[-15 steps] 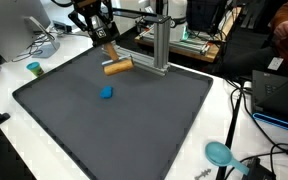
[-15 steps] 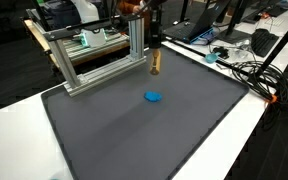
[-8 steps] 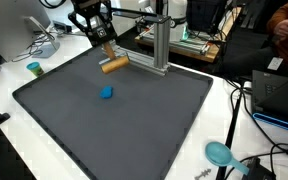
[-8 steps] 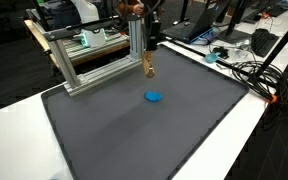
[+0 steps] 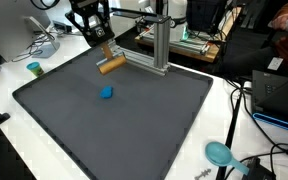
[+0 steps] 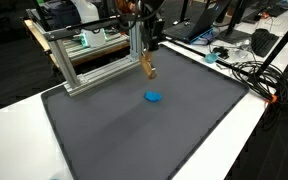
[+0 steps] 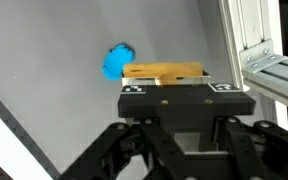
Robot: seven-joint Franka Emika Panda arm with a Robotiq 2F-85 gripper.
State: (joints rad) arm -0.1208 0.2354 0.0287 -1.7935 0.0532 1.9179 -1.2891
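My gripper (image 5: pixel 103 47) hangs above the far part of the dark grey mat (image 5: pixel 134 125), close to the aluminium frame (image 5: pixel 156 40). It is shut on a light wooden roller (image 5: pixel 111 66) that hangs tilted under the fingers, off the mat. A small blue lump (image 5: pixel 106 92) lies on the mat a little nearer than the roller. From the opposite side the roller (image 6: pixel 145 66) hangs in front of the frame (image 6: pixel 94 65) and the blue lump (image 6: pixel 154 97) lies below it. In the wrist view the roller (image 7: pixel 164 72) shows past the gripper (image 7: pixel 171 82), with the blue lump (image 7: pixel 115 62) beside it.
A small teal cup (image 5: pixel 34 68) stands on the white table left of the mat. A teal round object (image 5: pixel 219 153) and cables lie at the near right corner. Monitors, boxes and a person crowd the far side behind the frame.
The gripper has carried the wooden roller a little sideways along the frame, and the roller hangs more tilted. The blue lump has not moved.
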